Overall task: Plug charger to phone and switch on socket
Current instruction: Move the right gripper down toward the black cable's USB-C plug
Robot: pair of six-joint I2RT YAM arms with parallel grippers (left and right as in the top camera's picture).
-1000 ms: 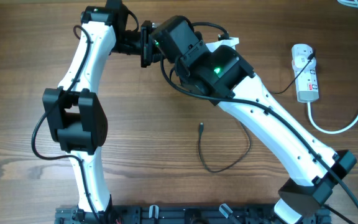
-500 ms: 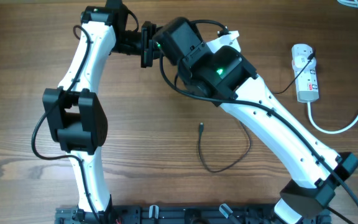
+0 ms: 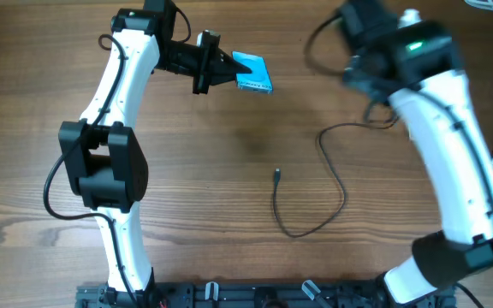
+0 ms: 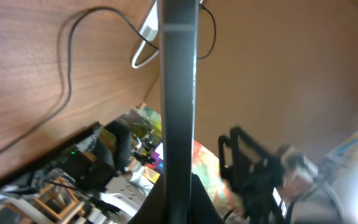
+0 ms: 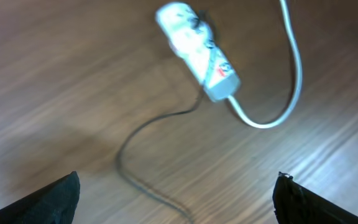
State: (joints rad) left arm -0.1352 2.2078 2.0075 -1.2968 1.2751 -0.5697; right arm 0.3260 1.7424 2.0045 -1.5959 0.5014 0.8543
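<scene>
Currently counted:
phone: 1, clamped edgewise in left gripper
charger: 1, lying loose
socket: 1
right gripper: spread wide, empty

Cyan phone, black charger, white socket, brown woodgrain table.

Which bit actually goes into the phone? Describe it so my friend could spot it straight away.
Look at the middle of the wooden table. A thin black charger cable lies there in a loose loop, and its free end is a tiny black connector tip lying alone on the wood. Unlike the thick white cord, it is thin, black and plugged into nothing at that end.
</scene>
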